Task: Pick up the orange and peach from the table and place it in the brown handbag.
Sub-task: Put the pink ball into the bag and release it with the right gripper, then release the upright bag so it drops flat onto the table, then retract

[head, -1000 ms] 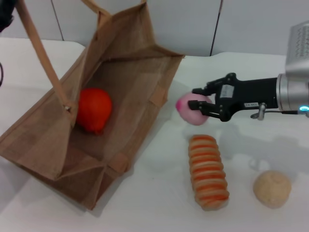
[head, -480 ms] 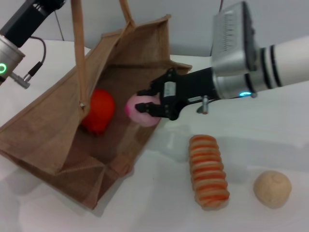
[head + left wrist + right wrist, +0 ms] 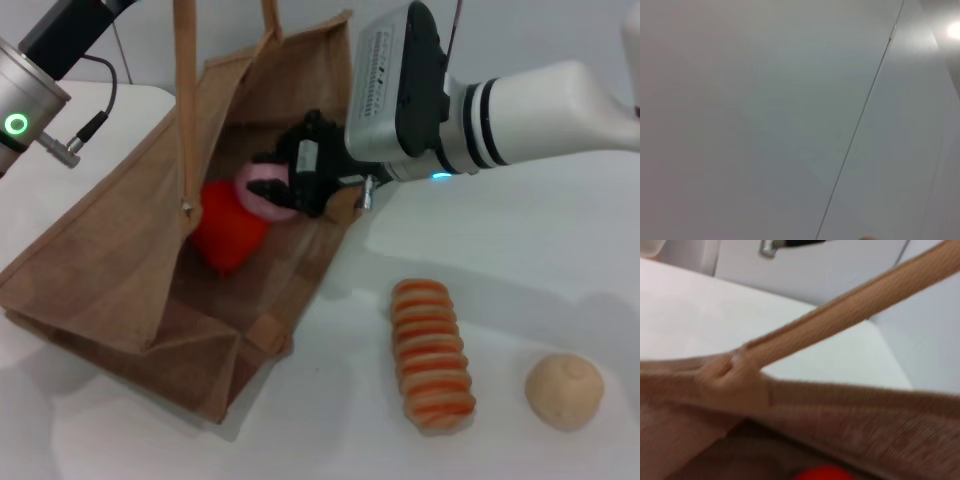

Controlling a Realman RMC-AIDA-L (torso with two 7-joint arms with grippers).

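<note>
Peach (image 3: 262, 188), clamped in the right gripper's (image 3: 283, 187) closed jaws above the orange (image 3: 226, 224) inside the brown handbag (image 3: 120, 250) at centre-left, could bounce off the orange on release, or the bag's rim could snag the wrist; the left gripper's jaws are out of view.

We see the right arm as a glossy white tube banded by two black rings near the wrist, which widens into a blocky silver-grey housing whose top face carries rows of small printed markings too fine to read; a small cyan light glows at its lower edge. From that housing extends the right tool (image 3: 283, 190), a matte black mechanism of jointed links with a small pale label on its side and a short metal stub under its base. The left arm shows a black upper section joined to a silver cylinder bearing a green ring light, with a thin black cable looping to a metal plug.
</note>
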